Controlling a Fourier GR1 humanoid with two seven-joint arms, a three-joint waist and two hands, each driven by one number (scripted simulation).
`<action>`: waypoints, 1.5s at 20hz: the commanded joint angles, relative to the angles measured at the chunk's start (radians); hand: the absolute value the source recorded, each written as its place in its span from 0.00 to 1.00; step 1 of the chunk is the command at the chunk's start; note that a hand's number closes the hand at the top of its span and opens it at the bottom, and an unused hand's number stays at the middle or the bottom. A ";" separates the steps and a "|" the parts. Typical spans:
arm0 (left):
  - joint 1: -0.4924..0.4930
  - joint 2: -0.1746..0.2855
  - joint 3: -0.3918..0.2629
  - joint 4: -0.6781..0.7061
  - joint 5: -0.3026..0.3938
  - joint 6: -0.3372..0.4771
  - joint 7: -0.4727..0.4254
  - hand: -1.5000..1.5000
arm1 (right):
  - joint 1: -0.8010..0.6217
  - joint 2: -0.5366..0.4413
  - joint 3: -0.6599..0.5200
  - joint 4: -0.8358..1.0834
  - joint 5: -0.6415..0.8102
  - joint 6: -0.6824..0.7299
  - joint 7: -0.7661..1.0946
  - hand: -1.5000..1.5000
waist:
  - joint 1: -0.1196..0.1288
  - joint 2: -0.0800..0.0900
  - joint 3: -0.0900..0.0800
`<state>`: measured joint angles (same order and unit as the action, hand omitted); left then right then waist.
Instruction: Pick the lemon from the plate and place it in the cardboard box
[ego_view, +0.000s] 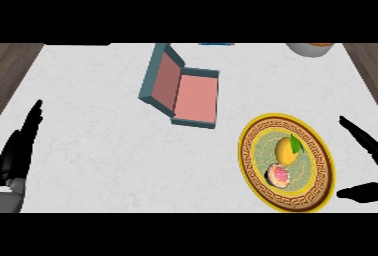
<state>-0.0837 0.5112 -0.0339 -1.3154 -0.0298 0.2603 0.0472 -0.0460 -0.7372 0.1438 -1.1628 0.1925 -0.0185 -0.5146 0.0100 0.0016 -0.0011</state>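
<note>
right hand (360, 192) spread, empty | lemon (285, 150) on plate (246, 155) just left, apart

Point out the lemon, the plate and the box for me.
lemon (285, 150), head view, middle of its yellow skin.
plate (255, 131), head view, patterned rim at the upper left.
box (196, 97), head view, pink inner floor.

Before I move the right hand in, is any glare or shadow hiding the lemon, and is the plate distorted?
Head view: the light is even, with no glare or shadow on the lemon; head view: the plate looks stretched taller than wide; head view: the right hand reads as a black shape with little shading.
</note>
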 joint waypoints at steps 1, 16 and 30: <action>-0.011 0.004 0.020 0.011 0.000 -0.005 0.008 0.50 | -0.062 -0.054 0.082 -0.104 0.088 0.083 0.227 0.00 | -0.003 -0.003 -0.002; 0.022 -0.054 0.025 -0.076 -0.080 -0.019 0.065 0.50 | -0.309 0.104 0.159 0.066 0.320 0.315 0.467 0.00 | 0.003 -0.001 0.002; -0.013 -0.112 0.118 -0.040 -0.153 -0.092 0.036 0.50 | -0.180 0.208 0.040 -0.128 0.406 0.415 0.435 0.00 | -0.011 -0.002 0.001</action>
<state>-0.0974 0.4233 0.0789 -1.3467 -0.1536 0.1714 0.0843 -0.2611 -0.5549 0.2036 -1.2399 0.5855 0.3643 -0.0669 0.0008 -0.0006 -0.0001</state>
